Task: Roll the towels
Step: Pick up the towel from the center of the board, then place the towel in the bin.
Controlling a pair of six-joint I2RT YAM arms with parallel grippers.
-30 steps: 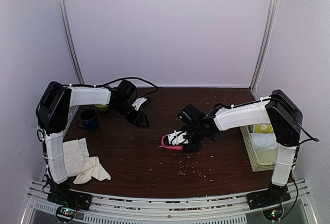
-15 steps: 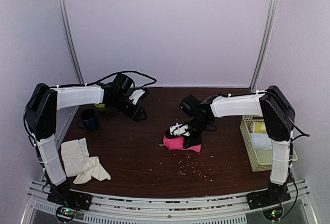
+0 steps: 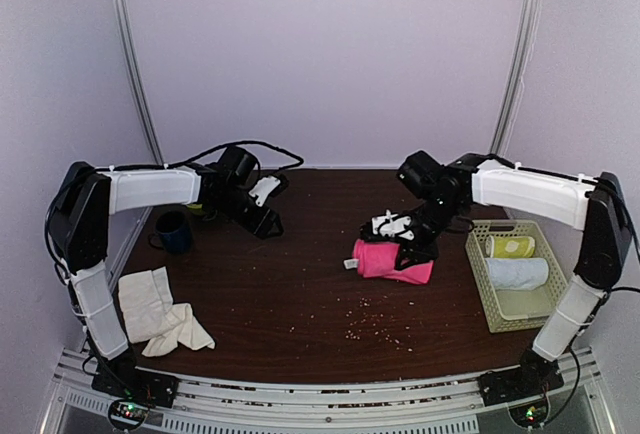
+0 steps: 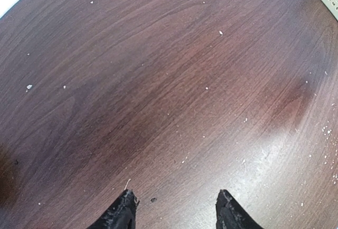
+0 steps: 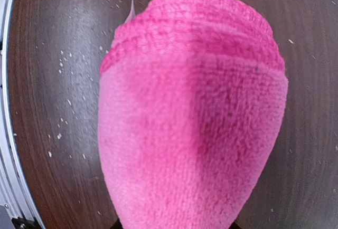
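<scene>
Pink towel [image 5: 190,113]: rolled into a thick bundle, clamped in my right claw [image 3: 408,244] and sticking out forward past the fingertips. A white tag sticks out from its far end.
Right claw grip: clenched on the pink towel, the cloth bulging out around my fingers and filling the wrist view.
Towel height: lifted well clear of the table [image 4: 158,81].
Left claw [image 4: 175,196]: released, fingertips parted with nothing between them, bare dark wood ahead and beneath.
Cream towel [image 3: 158,309]: crumpled and unrolled on the table, well behind my left claw near that arm's base, and far from my right claw.
Basket [image 3: 481,284]: standing on the table just to the outer side of my right claw.
Basket contents: a yellow-green roll [image 3: 508,247] at the far end, with a white roll [image 3: 518,272] lying beside it.
Mug [image 3: 172,231]: dark, near my left claw on its outer side.
Crumbs [image 3: 365,329]: pale specks scattered on the wood behind my right claw.
</scene>
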